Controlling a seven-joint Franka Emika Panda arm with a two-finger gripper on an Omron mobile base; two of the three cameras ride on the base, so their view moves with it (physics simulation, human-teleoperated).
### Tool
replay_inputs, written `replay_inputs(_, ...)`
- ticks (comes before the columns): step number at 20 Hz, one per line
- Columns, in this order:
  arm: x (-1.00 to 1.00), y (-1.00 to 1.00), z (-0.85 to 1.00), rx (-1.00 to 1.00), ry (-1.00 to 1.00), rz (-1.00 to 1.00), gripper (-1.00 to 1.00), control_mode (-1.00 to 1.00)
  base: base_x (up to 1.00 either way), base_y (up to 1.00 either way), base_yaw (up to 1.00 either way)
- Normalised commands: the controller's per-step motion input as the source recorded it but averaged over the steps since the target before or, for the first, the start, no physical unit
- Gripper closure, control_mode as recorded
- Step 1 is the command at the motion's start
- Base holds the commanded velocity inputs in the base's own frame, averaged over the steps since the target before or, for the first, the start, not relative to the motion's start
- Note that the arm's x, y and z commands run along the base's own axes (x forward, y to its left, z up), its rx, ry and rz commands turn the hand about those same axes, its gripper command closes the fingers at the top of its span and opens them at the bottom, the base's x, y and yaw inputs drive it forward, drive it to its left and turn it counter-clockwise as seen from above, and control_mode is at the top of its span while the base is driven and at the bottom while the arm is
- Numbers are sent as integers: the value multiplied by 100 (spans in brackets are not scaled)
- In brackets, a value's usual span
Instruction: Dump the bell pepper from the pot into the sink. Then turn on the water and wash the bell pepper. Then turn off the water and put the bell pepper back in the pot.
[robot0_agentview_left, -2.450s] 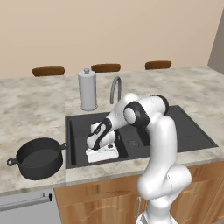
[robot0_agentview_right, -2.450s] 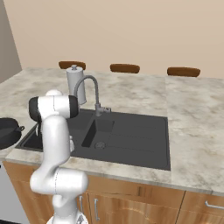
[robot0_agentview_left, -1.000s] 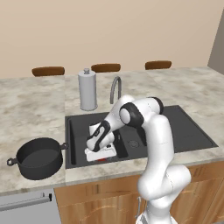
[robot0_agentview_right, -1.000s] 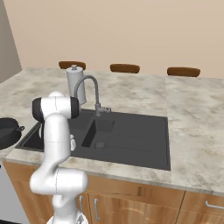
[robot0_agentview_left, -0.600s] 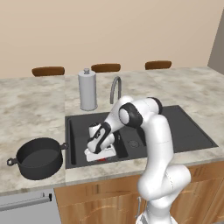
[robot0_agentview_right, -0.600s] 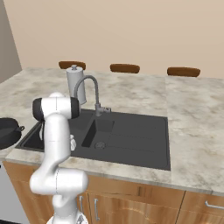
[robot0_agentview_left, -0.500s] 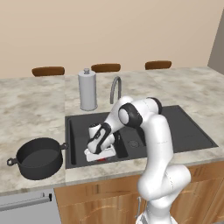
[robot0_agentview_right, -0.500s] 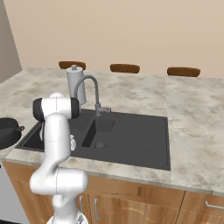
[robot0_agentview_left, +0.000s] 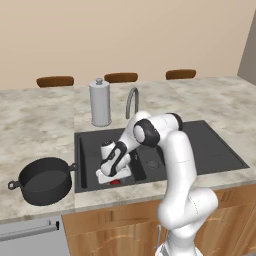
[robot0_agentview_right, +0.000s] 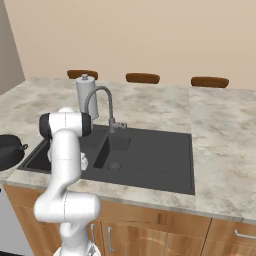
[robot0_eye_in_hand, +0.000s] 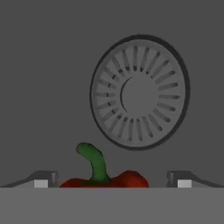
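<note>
Red bell pepper (robot0_eye_in_hand: 105, 177) now sits between the spread pincer (robot0_eye_in_hand: 109, 179) tips; the arm has dipped lower into the sink (robot0_agentview_left: 90, 145), ready to pinch.

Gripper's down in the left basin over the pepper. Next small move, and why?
Probably close the jaws. In the hand view the bell pepper sits between the open gripper fingertips, on the sink floor near the drain; the pot waits on the counter.
</note>
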Motion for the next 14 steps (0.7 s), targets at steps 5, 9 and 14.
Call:
replay_inputs(5, 4, 3, -15, 2, 0, 1, 100, -100, 0, 0, 0)
replay_inputs(9, -42, 0, -4, 12, 4, 0, 100, -100, 0, 0, 0)
replay_inputs(14, -19, -10, -12, 8, 2, 0, 100, -100, 0, 0, 0)
